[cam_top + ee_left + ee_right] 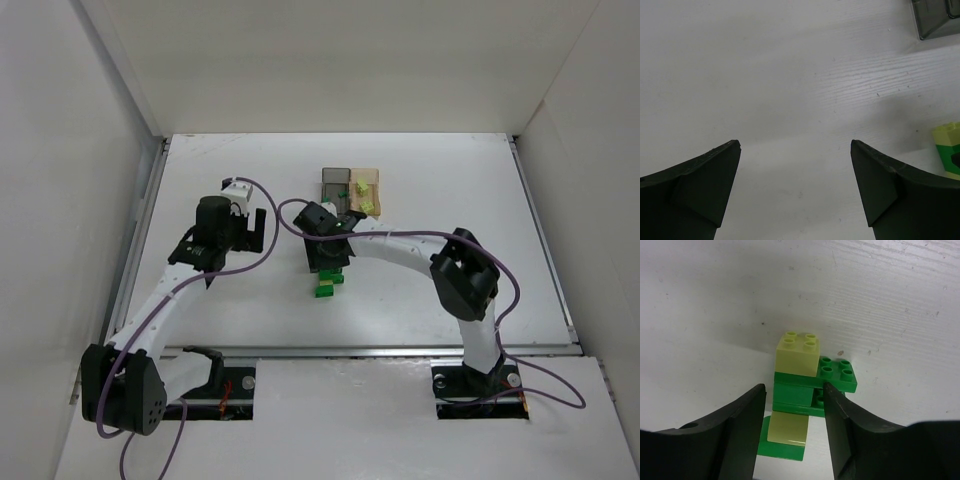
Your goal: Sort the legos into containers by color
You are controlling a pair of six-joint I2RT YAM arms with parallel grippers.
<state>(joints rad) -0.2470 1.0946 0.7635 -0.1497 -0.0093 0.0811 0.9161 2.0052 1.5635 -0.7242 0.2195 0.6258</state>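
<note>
Legos point(812, 381): one stacked clump on the white table point(715, 295), near its middle and on the near side of the containers point(350, 172).
- Far end: a pale yellow-green brick point(797, 354), studs toward the containers.
- Next to it: dark green bricks point(837, 374), one jutting out to the side.
- Nearest my camera: a second pale piece point(786, 429) on a dark green plate point(782, 449).

My right gripper point(794, 389): partly open and low over the table. Its fingers point(740, 430) straddle the near half of the clump. A sliver of table shows between one finger and the dark green brick. On the other side I cannot tell whether finger and brick touch. Nothing is lifted.

Containers, beyond the clump: dark grey box point(332, 178) and orange-tan box point(375, 180), joined side by side. Pale bricks point(362, 186) show in the orange-tan one.

My left gripper point(795, 145): spread wide over bare table, holding nothing, well to the left of the clump. A corner of the dark grey box and the edge of the clump sit at the margin of its wrist view.
</note>
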